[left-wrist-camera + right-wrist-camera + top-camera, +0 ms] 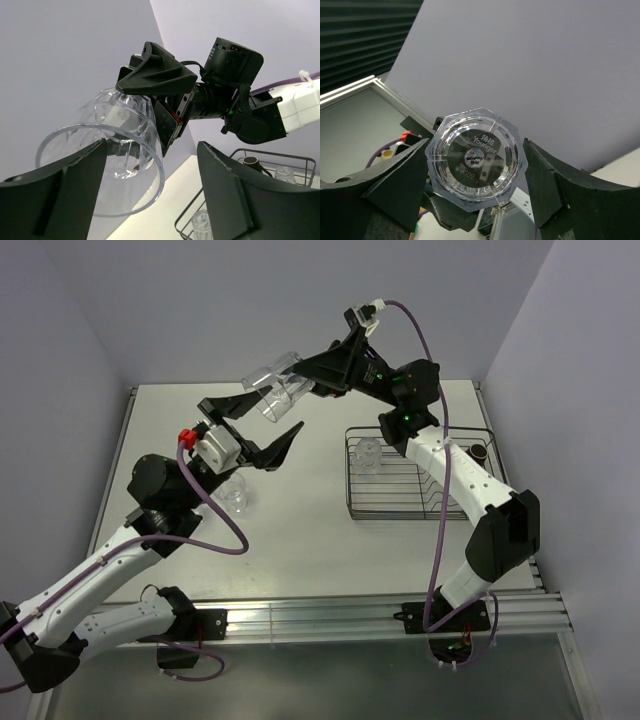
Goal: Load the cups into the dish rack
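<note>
Handover aloft: right claw point(475, 150) pinches the tumbler point(270, 390), left claw point(152, 147) spread
Ease left clear, hold the base square, then swing to the rack point(395, 492)

Clear tumbler point(476, 159), base-on, clamped in right pincer point(476, 146)

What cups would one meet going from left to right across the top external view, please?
The tumbler on the table → tumbler held in the air → racked tumbler → brown mug, the last two in the dish rack.
</note>
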You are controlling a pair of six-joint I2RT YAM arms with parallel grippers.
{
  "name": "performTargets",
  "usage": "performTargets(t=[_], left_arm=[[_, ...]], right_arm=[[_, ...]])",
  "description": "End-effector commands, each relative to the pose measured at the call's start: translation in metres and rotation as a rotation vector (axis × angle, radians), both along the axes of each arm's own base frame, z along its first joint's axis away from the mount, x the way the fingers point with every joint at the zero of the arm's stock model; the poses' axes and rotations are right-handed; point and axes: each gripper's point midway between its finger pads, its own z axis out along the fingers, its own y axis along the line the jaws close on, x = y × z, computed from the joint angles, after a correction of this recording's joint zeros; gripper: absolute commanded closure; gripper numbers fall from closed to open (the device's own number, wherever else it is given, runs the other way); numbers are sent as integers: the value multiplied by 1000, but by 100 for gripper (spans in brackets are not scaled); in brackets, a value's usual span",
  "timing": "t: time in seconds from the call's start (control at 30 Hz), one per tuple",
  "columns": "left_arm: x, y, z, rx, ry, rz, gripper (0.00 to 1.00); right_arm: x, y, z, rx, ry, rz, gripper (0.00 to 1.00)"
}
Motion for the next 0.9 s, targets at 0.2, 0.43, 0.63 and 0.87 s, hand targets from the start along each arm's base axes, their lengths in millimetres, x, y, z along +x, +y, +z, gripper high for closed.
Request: performTargets(t=[0.2, 0.43, 0.63, 0.87], left_arm=[[-12, 31, -7, 8, 51, 70, 11], [3, 59, -33, 53, 202, 189, 3], [50, 81, -84, 93, 575, 347, 1], [77, 81, -122, 95, 797, 399, 1]], right_arm=[[31, -46, -14, -86, -34, -182, 69], [63, -94, -64, -296, -45, -358, 75], [100, -147, -113, -642, -141, -632, 78], [116, -207, -158, -1072, -262, -848, 80]])
